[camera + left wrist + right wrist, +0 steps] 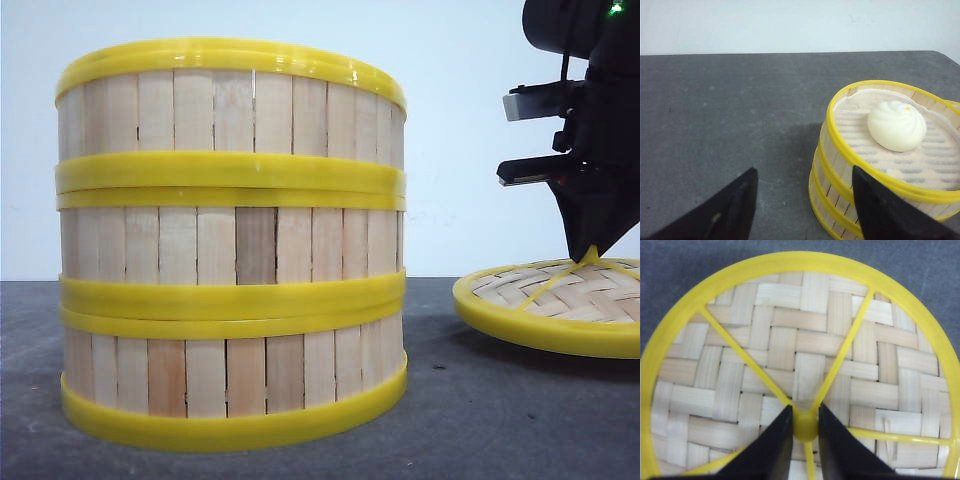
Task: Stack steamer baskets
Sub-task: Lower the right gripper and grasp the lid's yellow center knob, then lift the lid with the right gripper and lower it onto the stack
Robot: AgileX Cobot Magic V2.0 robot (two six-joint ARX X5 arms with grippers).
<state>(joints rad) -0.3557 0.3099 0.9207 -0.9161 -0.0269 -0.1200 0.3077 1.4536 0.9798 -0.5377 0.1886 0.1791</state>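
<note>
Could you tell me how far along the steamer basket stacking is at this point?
Stacking looks done: three steamer baskets stand in one column, a bun in the top one. In hand: the right gripper is closed on the lid's knob, the lid tilted. Left: covering the stack. The left gripper is open and empty.

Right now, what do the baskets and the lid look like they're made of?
Baskets: walls look like unfinished pale wood, with vertical slats, visible grain and uneven tones; rims look like glossy yellow plastic with highlights. Lid: seemingly woven bamboo strips in a herringbone weave, matte, with what looks like a yellow plastic rim, spokes and knob. The right end effector is shut on that knob.
</note>
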